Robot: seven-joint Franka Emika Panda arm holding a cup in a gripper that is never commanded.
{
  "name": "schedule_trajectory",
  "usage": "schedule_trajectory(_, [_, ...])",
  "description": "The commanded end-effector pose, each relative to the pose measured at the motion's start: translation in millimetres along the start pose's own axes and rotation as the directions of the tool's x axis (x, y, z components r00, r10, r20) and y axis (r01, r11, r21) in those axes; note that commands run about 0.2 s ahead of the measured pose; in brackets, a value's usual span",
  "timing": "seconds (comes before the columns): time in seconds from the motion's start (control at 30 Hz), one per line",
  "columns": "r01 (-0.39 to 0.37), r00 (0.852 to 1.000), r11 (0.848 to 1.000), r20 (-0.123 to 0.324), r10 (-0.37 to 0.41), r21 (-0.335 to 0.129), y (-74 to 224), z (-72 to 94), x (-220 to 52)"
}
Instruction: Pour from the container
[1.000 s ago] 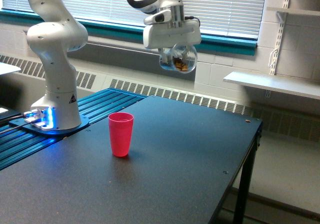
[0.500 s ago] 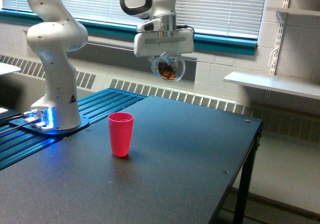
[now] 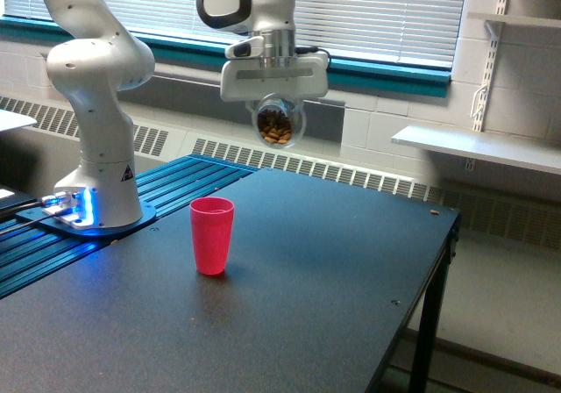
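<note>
The container (image 3: pixel 278 122), a small clear round cup with brown nut-like pieces inside, hangs high over the black table (image 3: pixel 307 314). My gripper (image 3: pixel 277 112) is shut on it, below the white hand. A red plastic cup (image 3: pixel 212 235) stands upright on the table, lower and toward the exterior view's left of the container. The container is well above that cup and apart from it.
The arm's white base (image 3: pixel 96 191) stands on a blue ribbed platform (image 3: pixel 131 209) at the exterior view's left. A white shelf (image 3: pixel 478 147) juts from the wall on the right. The table's right edge (image 3: pixel 443 261) drops to the floor.
My gripper has carried the container toward the exterior view's left, nearer above the red cup, and turned it. The red cup has not moved.
</note>
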State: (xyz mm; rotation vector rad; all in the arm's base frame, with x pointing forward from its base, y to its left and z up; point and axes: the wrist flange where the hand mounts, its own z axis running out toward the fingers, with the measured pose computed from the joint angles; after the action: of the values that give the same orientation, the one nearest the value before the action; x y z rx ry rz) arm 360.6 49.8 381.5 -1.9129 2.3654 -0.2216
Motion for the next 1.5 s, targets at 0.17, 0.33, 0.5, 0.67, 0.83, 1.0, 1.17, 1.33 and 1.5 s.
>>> schedule_trajectory(0.17, [-0.210,0.977,0.977,0.013,0.211,-0.036,14.2,6.0,20.8])
schedule_trajectory(0.33, [-0.286,0.958,0.957,0.013,0.287,-0.051,18.7,8.4,34.1])
schedule_trajectory(0.5, [-0.367,0.930,0.928,0.010,0.368,-0.063,21.4,10.1,50.6])
schedule_trajectory(0.67, [-0.445,0.895,0.893,0.005,0.446,-0.072,21.7,10.1,66.9])
schedule_trajectory(0.83, [-0.520,0.853,0.851,-0.001,0.521,-0.076,20.2,10.3,83.8])
schedule_trajectory(1.0, [-0.582,0.812,0.809,-0.005,0.583,-0.082,18.2,11.3,96.0])
schedule_trajectory(1.17, [-0.581,0.812,0.809,-0.001,0.583,-0.092,16.7,14.4,103.4])
schedule_trajectory(1.33, [-0.571,0.818,0.813,0.004,0.575,-0.112,16.8,19.3,104.8])
schedule_trajectory(1.5, [-0.562,0.823,0.817,0.010,0.568,-0.129,16.6,23.5,101.7])
